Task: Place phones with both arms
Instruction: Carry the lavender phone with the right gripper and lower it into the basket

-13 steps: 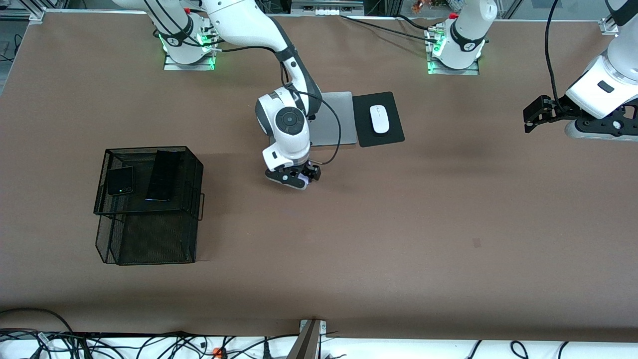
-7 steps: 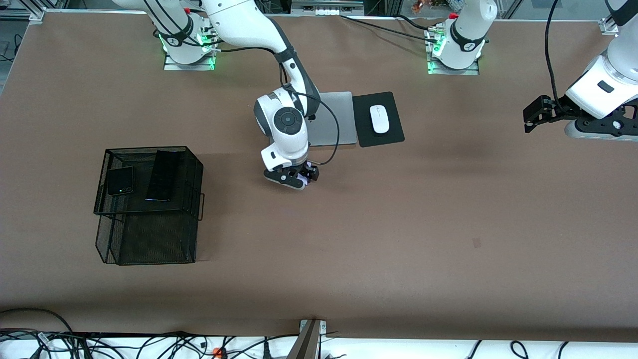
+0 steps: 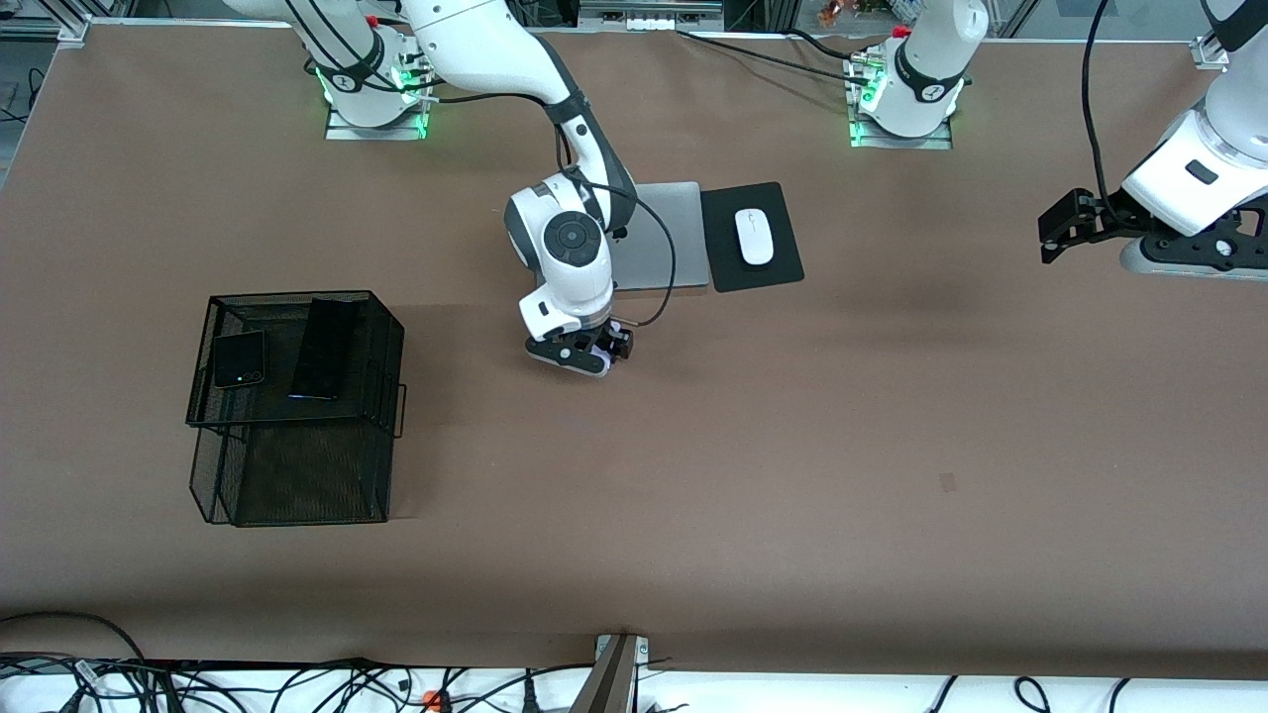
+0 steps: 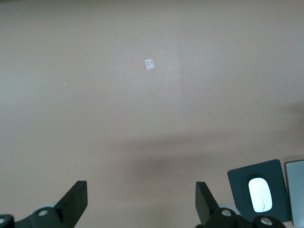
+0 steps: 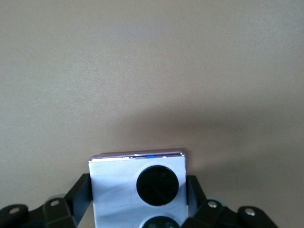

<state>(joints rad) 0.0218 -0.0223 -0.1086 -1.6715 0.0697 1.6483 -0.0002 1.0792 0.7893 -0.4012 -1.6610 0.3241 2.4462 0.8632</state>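
Note:
My right gripper [image 3: 594, 354] hangs over the middle of the table, nearer the front camera than the laptop, and is shut on the lavender-white phone [image 5: 137, 187], with one finger [image 5: 78, 192] against each side of it; its two black camera rings face the wrist camera. In the front view only a sliver of that phone [image 3: 616, 356] shows. The small black flip phone [image 3: 240, 358] and the long slim black phone [image 3: 323, 349] lie on top of the black mesh basket [image 3: 297, 475]. My left gripper [image 3: 1056, 230] is open and empty, waiting over the left arm's end of the table [image 4: 137, 199].
A silver laptop [image 3: 662, 238] lies beside a black mouse pad [image 3: 783, 267] with a white mouse [image 3: 754, 237], which also shows in the left wrist view [image 4: 260, 194]. A small pale tape mark [image 4: 149, 64] is on the brown table. Cables run along the front edge.
My right gripper has closed on the lavender-white phone. The left arm has barely moved.

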